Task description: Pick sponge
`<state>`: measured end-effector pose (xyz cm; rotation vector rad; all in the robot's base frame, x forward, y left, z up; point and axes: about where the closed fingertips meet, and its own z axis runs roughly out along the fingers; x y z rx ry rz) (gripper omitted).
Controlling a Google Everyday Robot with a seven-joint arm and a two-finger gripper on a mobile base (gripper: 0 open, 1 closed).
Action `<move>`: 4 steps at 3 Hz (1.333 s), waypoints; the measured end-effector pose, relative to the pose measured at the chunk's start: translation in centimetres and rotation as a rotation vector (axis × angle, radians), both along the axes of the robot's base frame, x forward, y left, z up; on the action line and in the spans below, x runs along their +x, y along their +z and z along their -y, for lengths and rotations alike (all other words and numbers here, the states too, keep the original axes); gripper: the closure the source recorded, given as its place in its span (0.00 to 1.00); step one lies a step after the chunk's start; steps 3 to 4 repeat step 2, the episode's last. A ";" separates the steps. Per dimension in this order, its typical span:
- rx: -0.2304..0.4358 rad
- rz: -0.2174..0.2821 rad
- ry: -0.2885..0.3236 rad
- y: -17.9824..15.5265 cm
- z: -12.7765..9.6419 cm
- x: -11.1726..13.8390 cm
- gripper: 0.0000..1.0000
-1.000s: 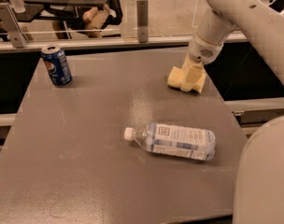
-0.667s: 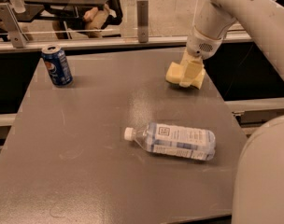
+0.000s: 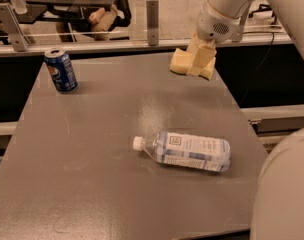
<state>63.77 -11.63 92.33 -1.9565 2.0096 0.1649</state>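
— What do we have on the table [image 3: 92, 184]?

— We see a flat grey top, matt and faintly scuffed, with a dull sheen near the middle. A clear plastic water bottle [image 3: 184, 150] lies on its side toward the near right, with a white cap pointing left and a pale printed label round its ribbed body. At the far left a blue soda can [image 3: 60, 70] stands upright, smooth and glossy metal.

— And the sponge [image 3: 178, 61]?

— We find it above the far right of the table, close to the back edge. It is pale yellow, soft-looking foam, a rounded block with blunt corners and a matt surface (much the same colour as the finger padding, so we separate them by shape).

— How does the gripper [image 3: 199, 70] stand?

— It comes down from the white, smooth-shelled arm [image 3: 227, 9] at the upper right, and its foam-padded fingers [image 3: 206, 54] are clamped on the sponge's right part, which they partly hide. The sponge hangs well clear of the table.
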 end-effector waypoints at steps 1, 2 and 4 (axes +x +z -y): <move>0.033 0.017 0.051 2.4 -1.7 -1.4 1.00; 0.033 0.017 0.051 2.4 -1.7 -1.4 1.00; 0.033 0.017 0.051 2.4 -1.7 -1.4 1.00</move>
